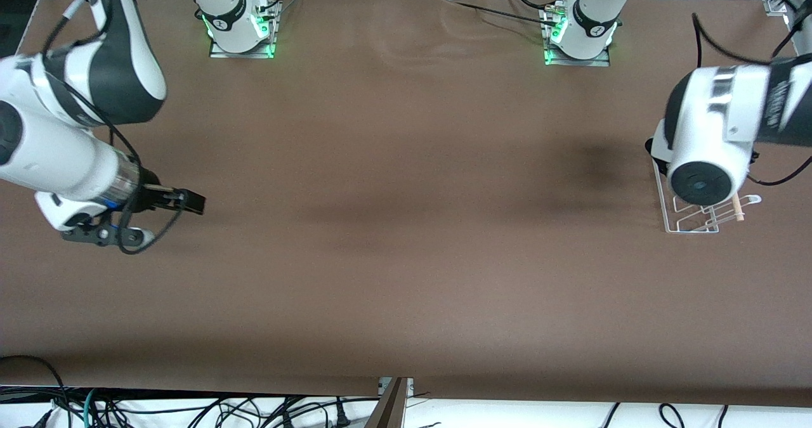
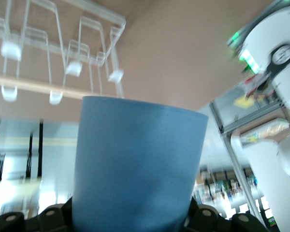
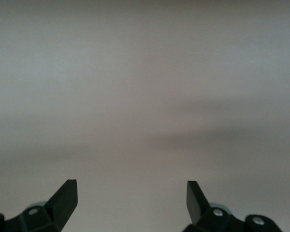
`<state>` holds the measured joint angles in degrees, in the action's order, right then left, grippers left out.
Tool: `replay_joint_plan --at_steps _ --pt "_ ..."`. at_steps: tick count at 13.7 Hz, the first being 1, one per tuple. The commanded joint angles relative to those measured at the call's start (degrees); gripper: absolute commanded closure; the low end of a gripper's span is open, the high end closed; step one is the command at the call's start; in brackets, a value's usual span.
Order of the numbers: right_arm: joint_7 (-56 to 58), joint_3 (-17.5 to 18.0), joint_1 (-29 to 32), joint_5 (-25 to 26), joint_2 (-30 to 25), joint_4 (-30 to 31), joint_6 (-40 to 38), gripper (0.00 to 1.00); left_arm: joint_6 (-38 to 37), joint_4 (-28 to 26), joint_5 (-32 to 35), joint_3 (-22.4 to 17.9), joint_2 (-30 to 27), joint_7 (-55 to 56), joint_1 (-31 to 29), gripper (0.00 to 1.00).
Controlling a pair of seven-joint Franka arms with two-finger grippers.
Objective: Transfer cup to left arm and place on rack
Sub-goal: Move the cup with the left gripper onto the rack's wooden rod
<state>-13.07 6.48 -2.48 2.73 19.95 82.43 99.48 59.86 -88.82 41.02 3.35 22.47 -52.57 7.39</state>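
The light-blue cup (image 2: 137,164) fills the left wrist view, held between the black jaws of my left gripper (image 2: 135,220). The clear wire rack (image 2: 67,43) with its wooden dowel (image 2: 34,83) lies just past the cup's rim. In the front view the left arm's wrist (image 1: 704,155) hangs over the rack (image 1: 688,224) at the left arm's end of the table, and it hides the cup and the gripper. My right gripper (image 1: 190,201) is open and empty, high over bare table at the right arm's end; its fingers (image 3: 65,193) stand wide apart.
The brown table (image 1: 406,225) stretches between the two arms. The arm bases (image 1: 238,28) stand along its edge farthest from the front camera. Cables hang below the table's front edge (image 1: 190,409).
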Motion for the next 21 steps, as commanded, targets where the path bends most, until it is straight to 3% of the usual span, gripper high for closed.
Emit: replay_joint_plan --at_steps 1,5,7,8,15,21 --pt "1.9 -0.5 0.3 1.7 -6.4 3.5 -2.7 0.00 1.0 -5.6 7.1 0.2 0.8 4.1 0.8 1.00" --pt "1.9 -2.6 0.6 2.1 -10.6 3.7 -3.4 0.00 15.4 -28.4 19.5 0.5 -10.3 9.9 0.1 1.00" --pt "2.0 -2.9 0.6 2.4 -11.3 3.7 -3.2 0.00 17.2 -38.6 22.4 1.8 -13.7 19.9 0.6 1.00" --pt "3.1 -2.9 0.5 2.5 -11.2 3.8 -3.8 0.00 17.4 -41.1 23.9 3.1 -13.6 23.6 0.1 1.00" --pt "4.5 -2.9 0.5 2.5 -9.6 1.3 -7.4 0.00 22.6 -47.5 26.9 3.2 -11.5 36.0 -2.3 1.00" --pt "4.5 -2.8 0.5 2.5 -9.6 1.3 -7.3 0.00 23.2 -47.5 29.7 3.2 -7.3 42.2 -3.2 1.00"
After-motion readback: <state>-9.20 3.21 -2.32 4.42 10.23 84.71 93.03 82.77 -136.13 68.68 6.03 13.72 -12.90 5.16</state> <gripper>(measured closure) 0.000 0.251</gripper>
